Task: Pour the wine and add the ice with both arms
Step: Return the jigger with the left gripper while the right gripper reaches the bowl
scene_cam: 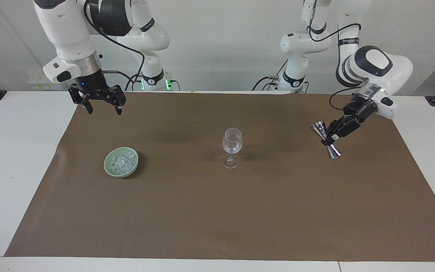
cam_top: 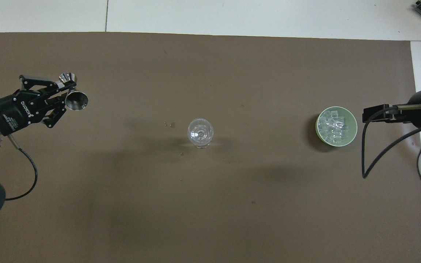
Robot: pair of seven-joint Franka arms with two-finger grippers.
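Starting at the right arm's end of the desk (scene_cam: 21, 158), the right end effector (scene_cam: 101, 105) hangs in the air above the edge of the brown mat (scene_cam: 217, 211), its two fingers spread wide with nothing between them. It sits high over the mat near the green bowl (scene_cam: 121, 162), not touching it. The bowl rests on the mat and the ice (scene_cam: 123, 162) lies heaped inside it as a small pile of clear chunks; from overhead the ice (cam_top: 334, 126) fills most of the bowl (cam_top: 336, 126).

Around the middle of the mat stands a wine glass (scene_cam: 232, 147), upright on its foot and well apart from the bowl. From overhead the glass (cam_top: 200, 132) has a couple of small dark drops on the mat just beside it, toward the left arm's end.

Further along, the left end effector (scene_cam: 330, 136) is clenched around the waist of a shiny metal measuring cup (scene_cam: 326, 139), hourglass in shape, held tilted in the air over the mat near the left arm's end, well apart from the glass. From overhead, the cup's (cam_top: 72, 95) open mouth shows and the left end effector (cam_top: 64, 89) grips it from the side
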